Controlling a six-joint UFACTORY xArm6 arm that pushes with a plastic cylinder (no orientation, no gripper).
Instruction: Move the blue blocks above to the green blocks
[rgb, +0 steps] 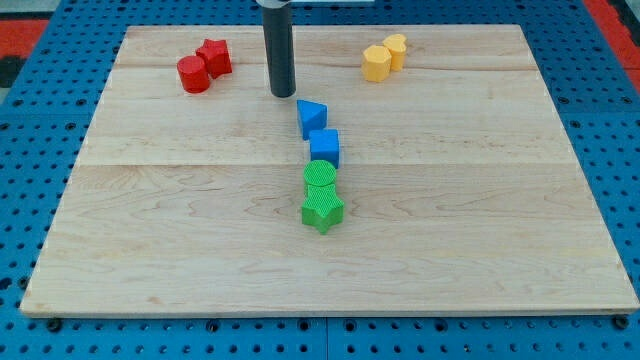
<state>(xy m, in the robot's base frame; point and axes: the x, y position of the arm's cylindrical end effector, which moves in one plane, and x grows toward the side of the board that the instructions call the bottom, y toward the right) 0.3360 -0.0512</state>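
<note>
A blue triangular block (311, 117) and a blue cube (324, 147) stand in a column near the middle of the wooden board (150, 240). Directly below them, a green cylinder (320, 178) touches the blue cube, and a green star-shaped block (322, 211) sits below the cylinder. My tip (282, 93) is the lower end of the dark rod. It rests on the board just to the upper left of the blue triangular block, a small gap apart from it.
A red cylinder (193, 75) and a red star-like block (214, 56) sit at the board's upper left. Two yellow blocks (377, 63) (396, 49) sit at the upper right. A blue pegboard (40, 150) surrounds the board.
</note>
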